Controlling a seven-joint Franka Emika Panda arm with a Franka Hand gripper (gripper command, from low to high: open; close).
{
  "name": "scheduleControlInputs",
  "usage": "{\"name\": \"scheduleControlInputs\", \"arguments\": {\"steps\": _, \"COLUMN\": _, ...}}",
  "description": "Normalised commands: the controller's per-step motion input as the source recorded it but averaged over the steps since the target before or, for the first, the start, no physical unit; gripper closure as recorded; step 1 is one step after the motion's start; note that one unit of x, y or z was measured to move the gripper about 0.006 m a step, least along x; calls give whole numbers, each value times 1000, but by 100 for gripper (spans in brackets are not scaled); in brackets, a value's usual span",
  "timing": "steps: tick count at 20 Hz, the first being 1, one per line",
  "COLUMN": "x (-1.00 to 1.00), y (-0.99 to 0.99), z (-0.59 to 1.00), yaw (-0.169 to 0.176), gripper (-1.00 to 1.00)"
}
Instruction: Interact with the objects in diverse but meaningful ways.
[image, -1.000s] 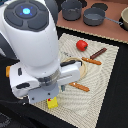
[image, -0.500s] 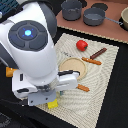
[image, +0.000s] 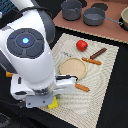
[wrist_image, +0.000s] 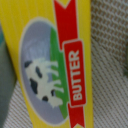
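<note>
A yellow block (wrist_image: 55, 65) fills the wrist view at very close range, showing a red banner that reads BUTTER and a cow picture. In the exterior view only a corner of this yellow block (image: 53, 104) shows under the white arm, on the woven mat (image: 107, 85). The arm's body hides the gripper's fingers, but one shows at the left edge of the wrist view. A red tomato (image: 81, 45) and a dark brown sausage (image: 98, 53) lie farther back on the mat, apart from the arm.
A round tan plate (image: 73, 67) lies mid-mat, with orange-handled cutlery (image: 91, 61) behind it and another piece (image: 82, 88) in front. Two grey pots (image: 71, 9) (image: 94, 16) stand on the brown surface at the back.
The arm's head has sunk lower in the exterior view, down over the yellow block. The block, tomato, sausage and plate have stayed in place.
</note>
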Motion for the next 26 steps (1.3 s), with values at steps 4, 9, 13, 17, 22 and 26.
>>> {"name": "scheduleControlInputs", "arguments": {"steps": 4, "x": -10, "y": 79, "z": 404, "yaw": -3, "gripper": 100}}
{"name": "scheduleControlInputs", "arguments": {"steps": 9, "x": -90, "y": 398, "z": 383, "yaw": 30, "gripper": 100}}
{"name": "scheduleControlInputs", "arguments": {"steps": 13, "x": -265, "y": 694, "z": 444, "yaw": 55, "gripper": 100}}
{"name": "scheduleControlInputs", "arguments": {"steps": 17, "x": -288, "y": 834, "z": 345, "yaw": 61, "gripper": 100}}
{"name": "scheduleControlInputs", "arguments": {"steps": 22, "x": -354, "y": 848, "z": 277, "yaw": 68, "gripper": 100}}
{"name": "scheduleControlInputs", "arguments": {"steps": 26, "x": -621, "y": 692, "z": 57, "yaw": 66, "gripper": 100}}
